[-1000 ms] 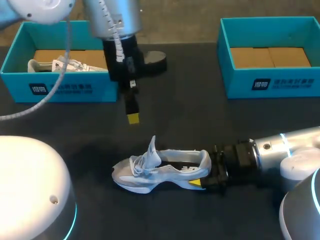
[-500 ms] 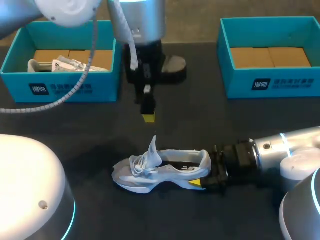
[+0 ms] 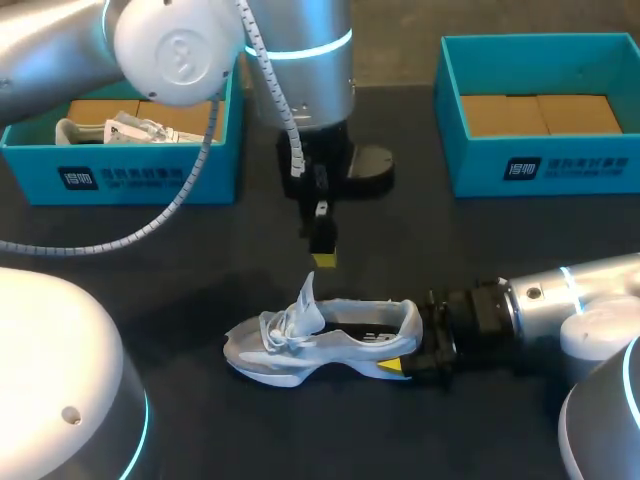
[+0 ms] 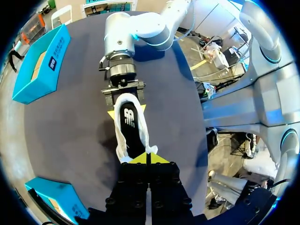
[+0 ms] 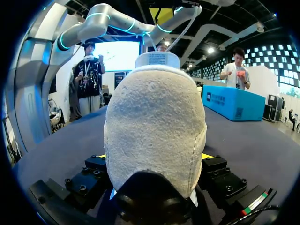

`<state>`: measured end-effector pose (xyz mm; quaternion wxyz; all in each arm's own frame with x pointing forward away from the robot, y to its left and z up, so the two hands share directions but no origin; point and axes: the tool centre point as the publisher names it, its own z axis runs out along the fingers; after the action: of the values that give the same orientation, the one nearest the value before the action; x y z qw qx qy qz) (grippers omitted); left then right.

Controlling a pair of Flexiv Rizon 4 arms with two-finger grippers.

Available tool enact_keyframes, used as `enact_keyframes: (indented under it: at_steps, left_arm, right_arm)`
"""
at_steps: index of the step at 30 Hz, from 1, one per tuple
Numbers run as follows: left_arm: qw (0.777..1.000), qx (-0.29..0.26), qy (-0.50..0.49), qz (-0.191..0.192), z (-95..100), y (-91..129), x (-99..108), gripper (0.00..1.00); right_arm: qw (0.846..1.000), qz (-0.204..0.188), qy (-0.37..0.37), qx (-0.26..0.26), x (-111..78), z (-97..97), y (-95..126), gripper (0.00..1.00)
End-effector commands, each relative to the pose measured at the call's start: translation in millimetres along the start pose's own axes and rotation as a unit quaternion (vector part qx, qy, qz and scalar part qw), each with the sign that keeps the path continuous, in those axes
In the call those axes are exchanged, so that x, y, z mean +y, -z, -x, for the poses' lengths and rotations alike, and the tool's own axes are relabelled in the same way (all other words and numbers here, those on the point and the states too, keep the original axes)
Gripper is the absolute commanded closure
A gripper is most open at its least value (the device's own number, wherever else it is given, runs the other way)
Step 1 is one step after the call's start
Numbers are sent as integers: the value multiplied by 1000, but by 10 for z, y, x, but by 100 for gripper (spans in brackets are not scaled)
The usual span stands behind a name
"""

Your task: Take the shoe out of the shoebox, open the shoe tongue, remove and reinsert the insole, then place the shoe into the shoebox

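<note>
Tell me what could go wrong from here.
The left gripper hangs over the upright tongue with its fingers together; coming down so, it may crush the tongue into the shoe rather than spread it. The right gripper holds only the heel, so a push there might twist the shoe loose.

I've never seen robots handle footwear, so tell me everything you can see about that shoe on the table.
The shoe is a light grey and white sneaker standing on its sole on the dark table, toe toward my left. Its tongue sticks up, laces loose, dark insole showing inside. The right gripper clamps its heel; the left gripper hovers above the tongue, apart.
</note>
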<state>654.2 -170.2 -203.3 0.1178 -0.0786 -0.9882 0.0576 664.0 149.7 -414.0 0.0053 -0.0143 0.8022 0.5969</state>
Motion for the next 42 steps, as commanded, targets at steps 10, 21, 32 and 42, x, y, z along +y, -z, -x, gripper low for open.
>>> enact_keyframes:
  at_steps: [10, 21, 32, 42]
  left_arm:
    - [999, 2, -46, 6, 144, -498, -199, 100]
    - [996, 2, -85, 7, 222, -962, -250, 100]
    - [995, 9, -100, 8, 238, -1247, -222, 100]
    - [996, 26, -80, 4, 340, -1439, -163, 100]
  right_arm:
    - [1000, -1, 0, -1, 1, -10, -11, 100]
    - [1000, -1, 0, -1, 1, -10, -11, 100]
    - [1000, -1, 0, -1, 1, -10, -11, 100]
    - [1000, -1, 0, -1, 1, -10, -11, 100]
